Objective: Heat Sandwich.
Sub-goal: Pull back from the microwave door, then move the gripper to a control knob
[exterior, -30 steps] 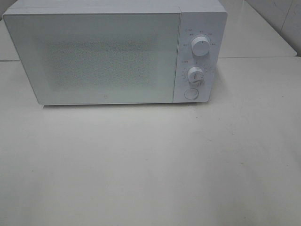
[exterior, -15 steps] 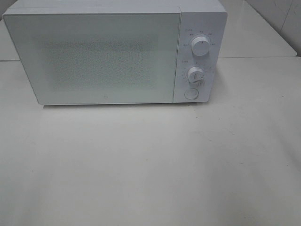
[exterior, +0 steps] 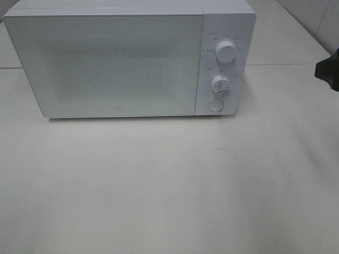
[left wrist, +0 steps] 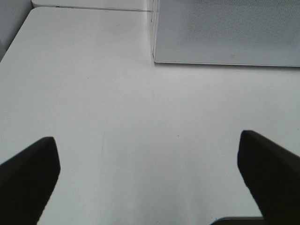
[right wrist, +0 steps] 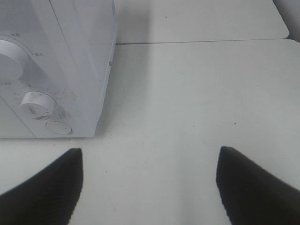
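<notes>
A white microwave (exterior: pixel 127 58) stands at the back of the table with its door shut; two round knobs (exterior: pixel 226 53) and a round button (exterior: pixel 214 105) sit on its right panel. The sandwich is out of view. My right gripper (right wrist: pixel 150 187) is open above bare table, just right of the microwave's control panel (right wrist: pixel 42 103); a dark part of that arm (exterior: pixel 329 70) shows at the right edge of the exterior view. My left gripper (left wrist: pixel 147 178) is open and empty over bare table, in front of the microwave's left front corner (left wrist: pixel 157 56).
The white table (exterior: pixel 169 185) stretches in front of the microwave. A seam between table tops (right wrist: pixel 201 42) runs behind the right gripper. A tiled wall (exterior: pixel 318 16) rises at the back right.
A dark part of the right arm has come into the exterior view at its right edge. The microwave has not moved.
</notes>
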Controlling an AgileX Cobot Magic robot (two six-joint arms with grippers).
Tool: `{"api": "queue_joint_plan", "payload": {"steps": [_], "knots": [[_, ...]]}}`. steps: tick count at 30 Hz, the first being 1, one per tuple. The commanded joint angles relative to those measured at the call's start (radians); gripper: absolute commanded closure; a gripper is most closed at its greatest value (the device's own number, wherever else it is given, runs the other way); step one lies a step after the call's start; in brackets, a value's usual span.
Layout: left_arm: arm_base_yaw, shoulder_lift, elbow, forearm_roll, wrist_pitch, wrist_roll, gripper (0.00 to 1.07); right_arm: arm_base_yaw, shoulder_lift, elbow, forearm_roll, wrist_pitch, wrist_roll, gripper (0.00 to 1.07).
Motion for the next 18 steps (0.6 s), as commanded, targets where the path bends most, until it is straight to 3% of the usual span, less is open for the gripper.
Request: {"api": "queue_joint_plan", "payload": {"steps": [1,10,17,18], "knots": [[-0.001,-0.023,0.002,-0.001,-0.013,-0.006,0.09,-0.001,0.034,0.052,-0.006,-0.146,0.010,0.32],[-0.001,-0.023,0.002,0.000,-0.013,-0.006,0.09,-0.001,0.054,0.248,0.017,-0.609,0.000,0.32],[-0.001,-0.023,0.002,0.000,-0.013,-0.006,0.09,0.010,0.128,0.308,0.089,-0.790,-0.018,0.32],[-0.001,-0.023,0.002,0.000,-0.013,-0.006,0.09,0.046,0.169,0.314,0.118,-0.831,-0.046,0.32]]}}
